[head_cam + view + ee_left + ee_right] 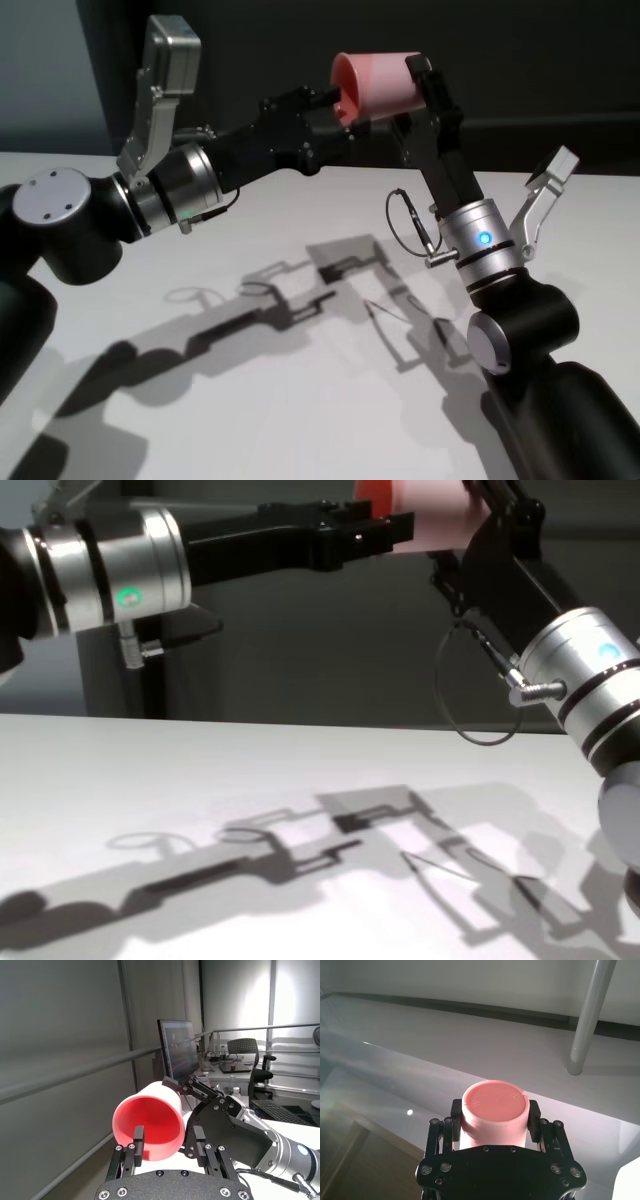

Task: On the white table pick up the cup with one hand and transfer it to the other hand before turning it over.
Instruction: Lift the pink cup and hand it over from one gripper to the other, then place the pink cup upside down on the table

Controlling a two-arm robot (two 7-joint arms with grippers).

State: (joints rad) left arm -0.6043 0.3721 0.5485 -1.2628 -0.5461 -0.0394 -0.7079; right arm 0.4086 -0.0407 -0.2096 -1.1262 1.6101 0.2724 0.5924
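The pink cup (pixel 375 85) is held on its side high above the white table (pixel 300 420), rim toward my left arm. My right gripper (pixel 405 85), on the blue-lit arm, is shut on the cup; the right wrist view shows the cup's base (pixel 494 1102) between its fingers (pixel 534 1115). My left gripper (pixel 328 100), on the green-lit arm, is open at the rim. In the left wrist view one fingertip (pixel 138 1135) is inside the cup (pixel 150 1115) and the other (pixel 198 1137) is outside the wall. The chest view shows the cup (pixel 430 515) at the top edge.
The tabletop (pixel 200 780) under the arms carries only their shadows. A thin cable loop (pixel 405 215) hangs off my right forearm. A dark wall stands behind the table. The left wrist view shows a monitor (pixel 177 1052) and office chairs far beyond.
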